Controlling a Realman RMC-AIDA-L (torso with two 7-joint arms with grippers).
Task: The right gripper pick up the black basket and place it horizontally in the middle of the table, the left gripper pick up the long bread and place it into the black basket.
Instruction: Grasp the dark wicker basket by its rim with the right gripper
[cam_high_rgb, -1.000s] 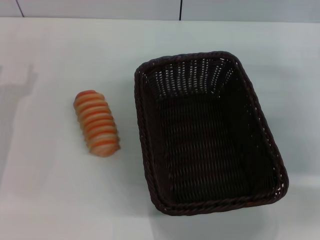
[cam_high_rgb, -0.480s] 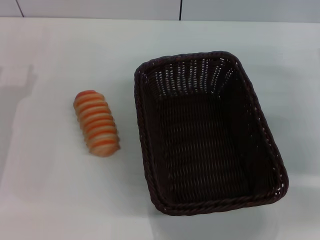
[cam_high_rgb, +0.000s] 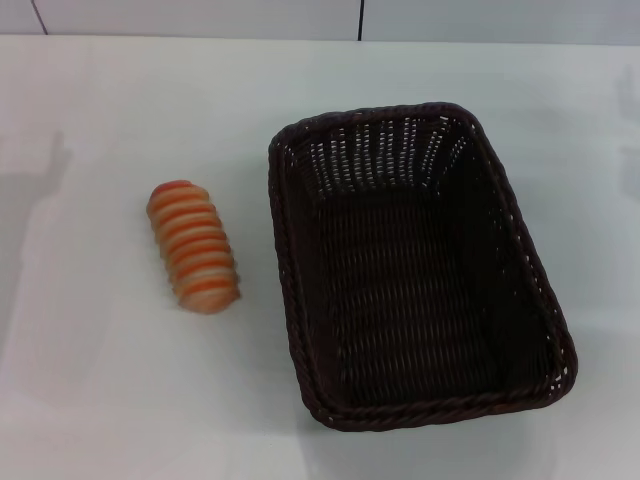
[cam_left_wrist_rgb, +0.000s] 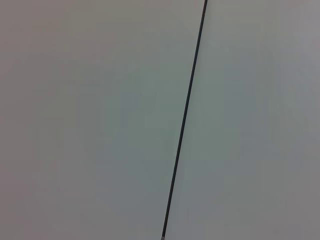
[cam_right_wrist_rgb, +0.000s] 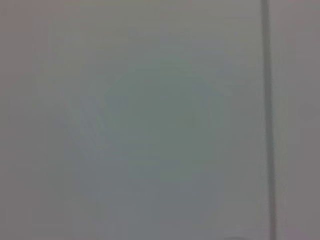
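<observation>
The black basket (cam_high_rgb: 415, 265) stands on the white table (cam_high_rgb: 100, 400) right of centre in the head view, its long side running front to back, and it is empty. The long bread (cam_high_rgb: 193, 246) lies on the table to the basket's left, apart from it, striped side up. Neither gripper shows in any view. Both wrist views show only a plain pale surface with a dark seam line (cam_left_wrist_rgb: 184, 120).
The table's far edge meets a pale wall with a dark vertical seam (cam_high_rgb: 360, 20) at the back. Faint arm shadows lie at the table's left (cam_high_rgb: 40, 190) and right edges.
The basket and the bread have not moved. The faint shadow at the table's left edge has shifted slightly.
</observation>
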